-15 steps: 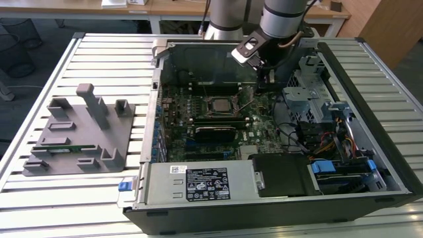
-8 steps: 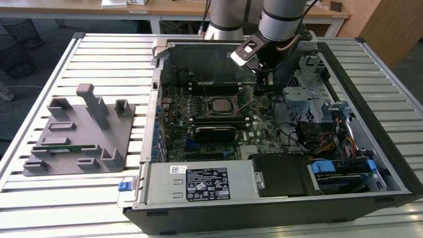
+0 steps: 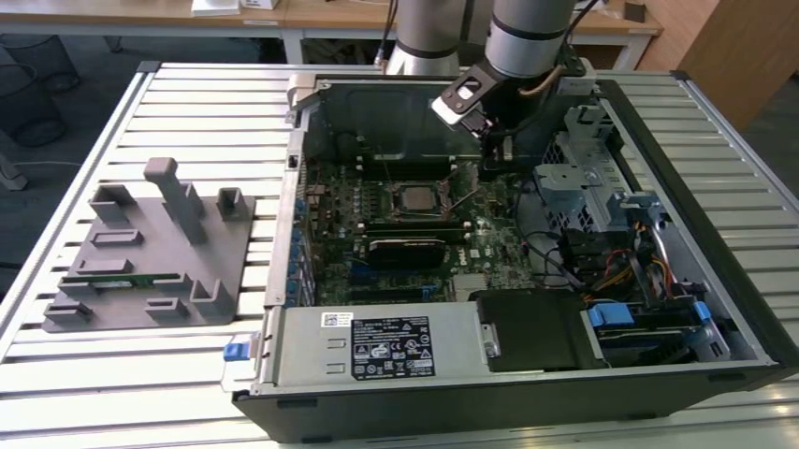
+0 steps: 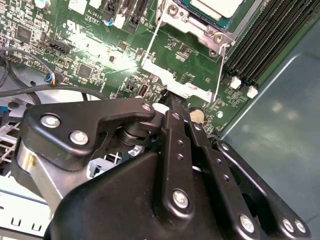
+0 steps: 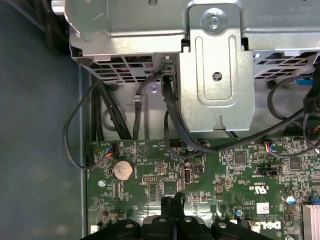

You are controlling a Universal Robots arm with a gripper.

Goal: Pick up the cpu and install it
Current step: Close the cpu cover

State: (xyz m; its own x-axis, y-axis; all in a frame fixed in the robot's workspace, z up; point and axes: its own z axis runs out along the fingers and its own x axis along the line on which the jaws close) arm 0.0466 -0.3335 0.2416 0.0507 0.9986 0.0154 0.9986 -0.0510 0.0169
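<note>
Okay, so the cpu (image 4: 216, 7) is sitting in the socket (image 4: 197, 27), its silver lid peeking out of the metal frame. Placing everything else off that socket: the gripper (image 4: 172, 101) is the big black linkage nearest the camera. Its jaws are pressed together with nothing between them, and the tips are right at the pale metal tab (image 4: 175, 86) on the socket's edge. I can't tell if they actually touch it. A thin lever wire (image 4: 151, 42) runs down one side of the socket. Black memory slots (image 4: 265, 40) with white latches lie just beside the socket, with the blue-grey case wall (image 4: 280, 140) past them. On the socket's opposite side, well apart, black cables (image 4: 30, 90) cross the green motherboard (image 4: 100, 55).
</note>
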